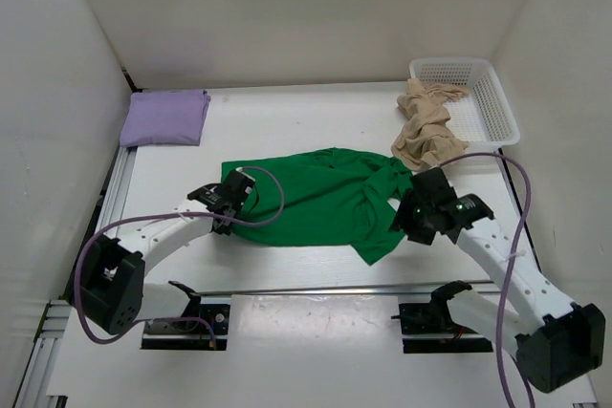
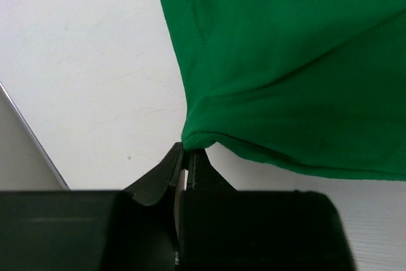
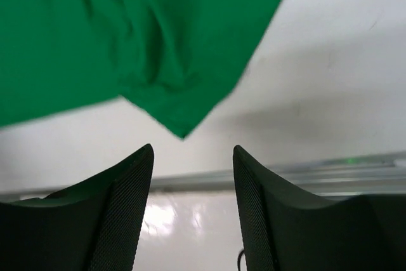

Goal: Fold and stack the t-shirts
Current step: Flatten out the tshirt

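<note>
far left, back corner: a purple shirt [image 1: 164, 118] is lying folded flat on the table [image 1: 287, 112], well apart from both arms.

left of centre: the left tool [image 1: 232, 217] is sitting low at the left edge of the green shirt [image 1: 306, 203]. in the left wrist view, the left tool [image 2: 188, 157] is showing its jaws pressed nearly together, pinching a bunched fold of the green shirt's [image 2: 298, 61] hem at the very tips.

centre: the green shirt is lying spread but wrinkled across the middle of the table, unfolded, with one sleeve pointing toward the near edge on its right side.

right of centre: the right tool [image 1: 406, 225] is hovering beside that sleeve. in the right wrist view, the right tool [image 3: 192, 150] is standing partly open and gripping nothing; the sleeve corner of the green shirt [image 3: 95, 36] is lying just beyond the fingertips, apart from them.

far right, back: a tan shirt [image 1: 426, 126] is lying crumpled, draping over the left rim of a white basket [image 1: 497, 107] and spilling onto the table, its lower end touching the green shirt.
</note>
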You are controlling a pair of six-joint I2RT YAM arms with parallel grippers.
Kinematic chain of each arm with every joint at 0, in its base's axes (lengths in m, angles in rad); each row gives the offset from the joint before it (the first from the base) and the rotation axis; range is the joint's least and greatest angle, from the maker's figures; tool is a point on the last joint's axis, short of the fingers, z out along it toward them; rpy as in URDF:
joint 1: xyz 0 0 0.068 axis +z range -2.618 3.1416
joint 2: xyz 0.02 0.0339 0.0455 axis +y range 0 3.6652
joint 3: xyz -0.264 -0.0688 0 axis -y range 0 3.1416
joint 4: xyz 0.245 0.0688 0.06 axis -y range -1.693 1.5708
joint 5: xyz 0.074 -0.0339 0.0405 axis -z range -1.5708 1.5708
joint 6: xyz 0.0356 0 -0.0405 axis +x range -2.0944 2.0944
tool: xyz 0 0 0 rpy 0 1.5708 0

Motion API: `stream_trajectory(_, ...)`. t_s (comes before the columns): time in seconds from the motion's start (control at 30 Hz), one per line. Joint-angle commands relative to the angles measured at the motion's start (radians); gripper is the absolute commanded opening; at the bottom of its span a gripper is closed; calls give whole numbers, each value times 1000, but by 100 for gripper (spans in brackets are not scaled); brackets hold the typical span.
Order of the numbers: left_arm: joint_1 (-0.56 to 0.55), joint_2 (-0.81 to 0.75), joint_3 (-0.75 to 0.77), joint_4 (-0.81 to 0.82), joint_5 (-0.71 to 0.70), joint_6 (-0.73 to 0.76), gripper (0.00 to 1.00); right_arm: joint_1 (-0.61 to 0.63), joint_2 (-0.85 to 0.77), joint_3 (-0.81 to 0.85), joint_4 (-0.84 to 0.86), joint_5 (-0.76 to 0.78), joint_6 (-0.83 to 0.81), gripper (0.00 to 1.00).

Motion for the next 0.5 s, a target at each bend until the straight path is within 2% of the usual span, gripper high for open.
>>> stream_trajectory(0.0, 22, -31, 7, 17, 24, -3, 10, -94, 88, 45, 43, 79, -66, 58)
stream_trajectory(0.03, 33, -31, 7, 17, 24, -3, 10, -158, 164, 45, 82, 55, -103, 60)
stream_trajectory(0.1, 33, -50, -2, 17, 24, -3, 10, -210, 255, 102, 104, 18, -145, 61)
stream_trajectory(0.23, 42, -62, -3, 17, 24, -3, 10, -238, 474, 156, 153, 18, -246, 70)
stream_trajectory(0.47, 71, -82, -12, 8, 24, -3, 10, -247, 582, 156, 248, -50, -284, 71)
